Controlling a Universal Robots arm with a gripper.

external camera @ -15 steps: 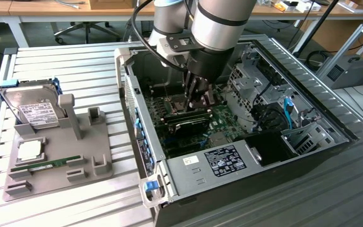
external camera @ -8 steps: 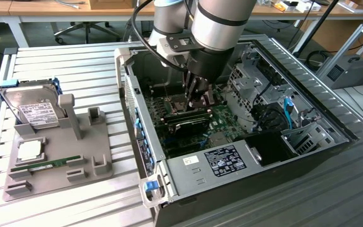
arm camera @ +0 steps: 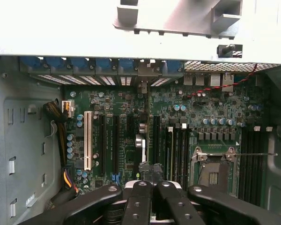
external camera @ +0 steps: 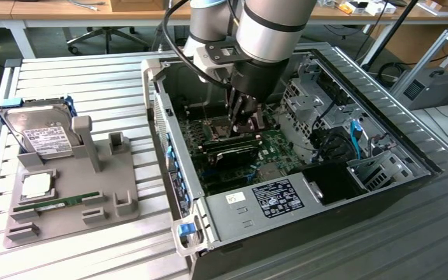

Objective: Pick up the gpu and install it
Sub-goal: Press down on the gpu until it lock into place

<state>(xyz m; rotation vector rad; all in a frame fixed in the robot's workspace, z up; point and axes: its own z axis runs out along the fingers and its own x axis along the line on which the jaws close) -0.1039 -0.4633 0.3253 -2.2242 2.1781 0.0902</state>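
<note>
Exterior view: we see gripper (external camera: 249, 119) lowered inside computer case (external camera: 380, 125), fingers closed on gpu (external camera: 232, 153), dark card directly below fingertips, long axis along motherboard (external camera: 275, 153) slots; single arm carries it.

Wrist view: we see fingers (arm camera: 140, 199) pressed together, gpu edge (arm camera: 140, 140) straight ahead, silvery bracket toward case rear wall.

Green motherboard (arm camera: 187, 117) with one white slot (arm camera: 88, 139); black gripper (arm camera: 151, 187); grey holder (external camera: 72, 192), left; silver hard drive (external camera: 41, 131), blue-framed.
</note>
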